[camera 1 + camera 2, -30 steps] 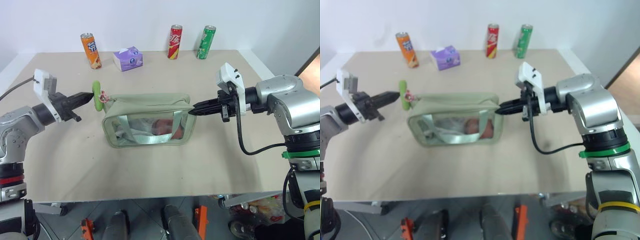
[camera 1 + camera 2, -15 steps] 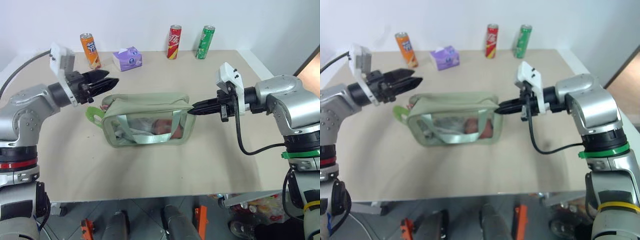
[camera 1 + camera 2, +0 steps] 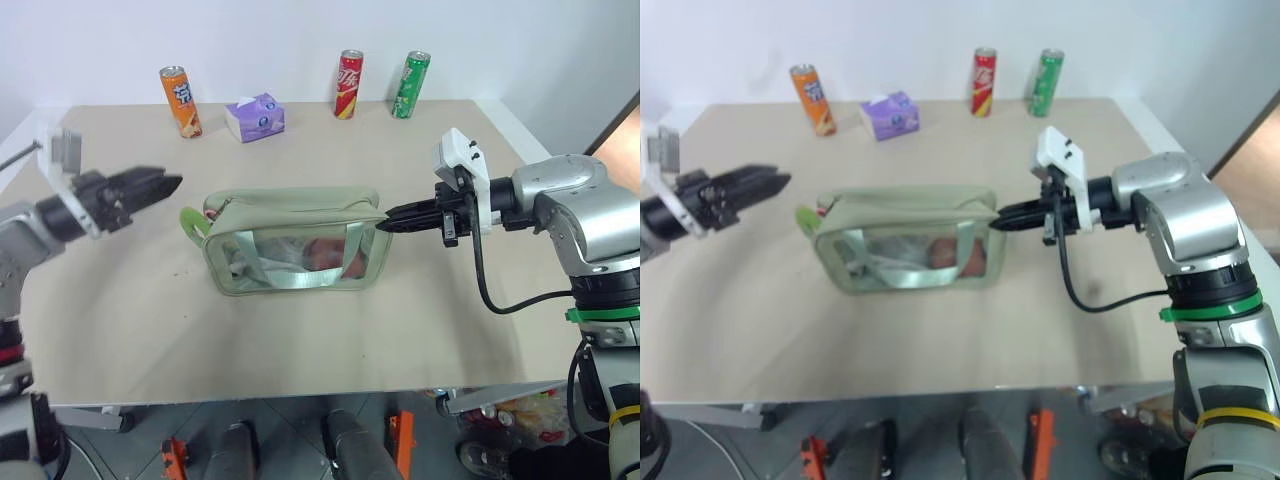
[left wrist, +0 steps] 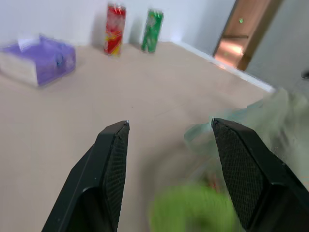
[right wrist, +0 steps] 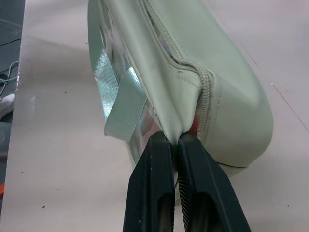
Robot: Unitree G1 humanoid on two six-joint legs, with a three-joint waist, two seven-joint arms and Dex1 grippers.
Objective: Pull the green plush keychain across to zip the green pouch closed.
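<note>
The green pouch point(image 3: 295, 240) lies in the middle of the table, its clear window facing me. At its left end the green plush keychain point(image 3: 190, 222) lies on the table, held by nothing. My left gripper point(image 3: 172, 184) hovers a little to the left of and above the keychain, open and empty; its fingers point(image 4: 113, 159) stand wide apart over a green blur of the keychain point(image 4: 193, 212). My right gripper point(image 3: 385, 222) is shut on the fabric at the pouch's right end point(image 5: 193, 82), pinching it beside the zipper.
Along the table's far edge stand an orange can point(image 3: 181, 100), a purple tissue pack point(image 3: 256, 116), a red can point(image 3: 349, 84) and a green can point(image 3: 411, 84). The table's front edge point(image 3: 300, 395) runs below the pouch.
My left gripper opened and let go of the keychain, which dropped beside the pouch's left end. That gripper then drew back to the left. The right gripper kept its grip and place.
</note>
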